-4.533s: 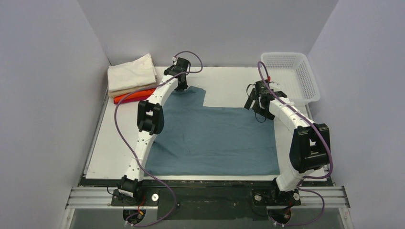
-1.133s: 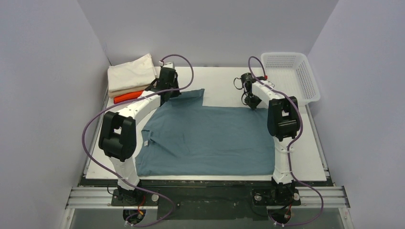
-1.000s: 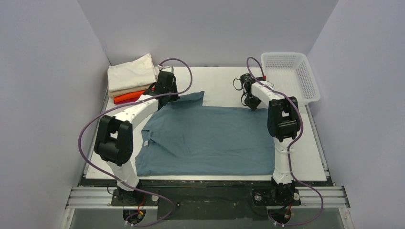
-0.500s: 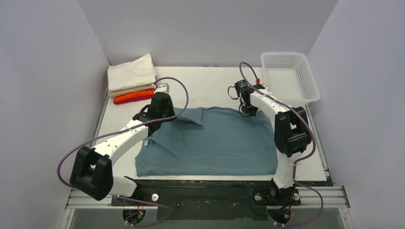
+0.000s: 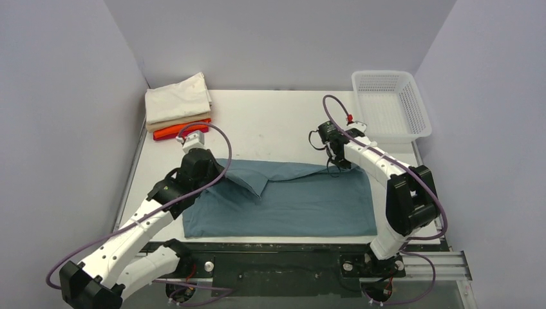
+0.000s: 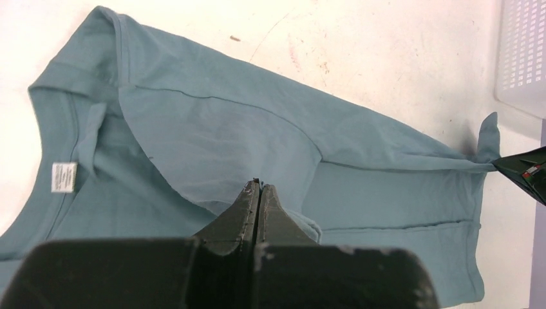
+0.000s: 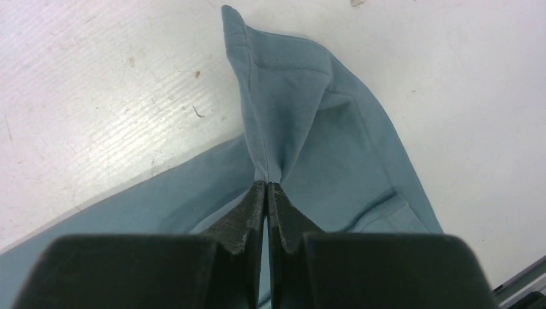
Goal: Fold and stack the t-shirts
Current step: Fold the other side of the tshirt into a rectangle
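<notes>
I see a shirt [image 5: 290, 203] spread across the near half of the surface [image 5: 270, 122], my left tool [image 6: 257, 187] at its far left edge and my right tool [image 7: 266, 185] at its far right corner. The folded shirts [image 5: 177, 104] are stacked back left, the basket [image 5: 389, 103] back right.

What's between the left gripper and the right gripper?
The far edge of the teal t-shirt, folded over, runs between the left gripper and right gripper, each shut on it; the top view shows it.

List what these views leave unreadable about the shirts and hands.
- Label print on the teal shirt: left wrist view, too small.
- Lower shirts in the stack: top view, cream shirt covers all but edges.
- Basket: left wrist view, cut off at right edge.
- Left hand pinch: top view, its own wrist covers it.
</notes>
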{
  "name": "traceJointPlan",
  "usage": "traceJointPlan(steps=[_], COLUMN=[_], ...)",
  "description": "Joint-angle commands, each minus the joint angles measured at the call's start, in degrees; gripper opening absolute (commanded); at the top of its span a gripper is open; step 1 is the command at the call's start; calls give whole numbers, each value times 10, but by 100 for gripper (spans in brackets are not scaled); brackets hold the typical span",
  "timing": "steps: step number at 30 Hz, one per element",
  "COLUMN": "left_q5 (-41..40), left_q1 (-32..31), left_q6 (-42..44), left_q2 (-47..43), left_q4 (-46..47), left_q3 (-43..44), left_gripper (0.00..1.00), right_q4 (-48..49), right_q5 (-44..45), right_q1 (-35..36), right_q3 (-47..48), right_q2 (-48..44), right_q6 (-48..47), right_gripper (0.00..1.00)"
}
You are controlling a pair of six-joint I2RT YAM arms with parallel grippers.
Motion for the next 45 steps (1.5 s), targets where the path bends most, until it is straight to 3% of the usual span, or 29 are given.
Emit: traceJointPlan(steps=[1, 12, 19, 26, 27, 29, 30, 32, 35, 38, 41, 45], left_q5=[-7, 36, 126, 176, 181, 194, 191, 188, 187, 175, 162, 130], left_q1=[-3, -5, -8, -10, -10, -11, -11, -11, -11, -11, -10, -3], left_q6=[-55, -73, -71, -101, -103, -105, -103, -96, -72, -55, -41, -41], left_q2=[-67, -131, -156, -165, -164, -163, -164, -167, -166, -147, -113, -28], left_q4=[-81, -154, -205, -290, -292, -304, -320, -340, -332, -293, -164, 11], left_q3=[-12, 8, 1, -79, -85, -91, -83, -63, -30, -16, -32, -64], left_gripper=[0, 0, 0, 0, 6, 41, 73, 84, 85, 86, 87, 87], right_q4=[-13, -11, -16, -28, -29, -39, -50, -69, -71, -39, 1, 39], right_q5=[42, 48, 48, 42, 44, 43, 44, 49, 76, 124, 126, 56], right_q1=[4, 14, 19, 41, 45, 62, 76, 93, 103, 101, 79, 46], right_q3=[-33, -63, -93, -180, -191, -232, -260, -295, -312, -287, -229, -157], right_q2=[-51, -79, -101, -140, -148, -176, -201, -247, -315, -364, -330, -211], right_q6=[1, 1, 5, 42, 61, 95, 108, 149, 161, 87, 7, -96], right_gripper=[0, 0, 0, 6, 7, 14, 30, 45, 52, 64, 80, 87])
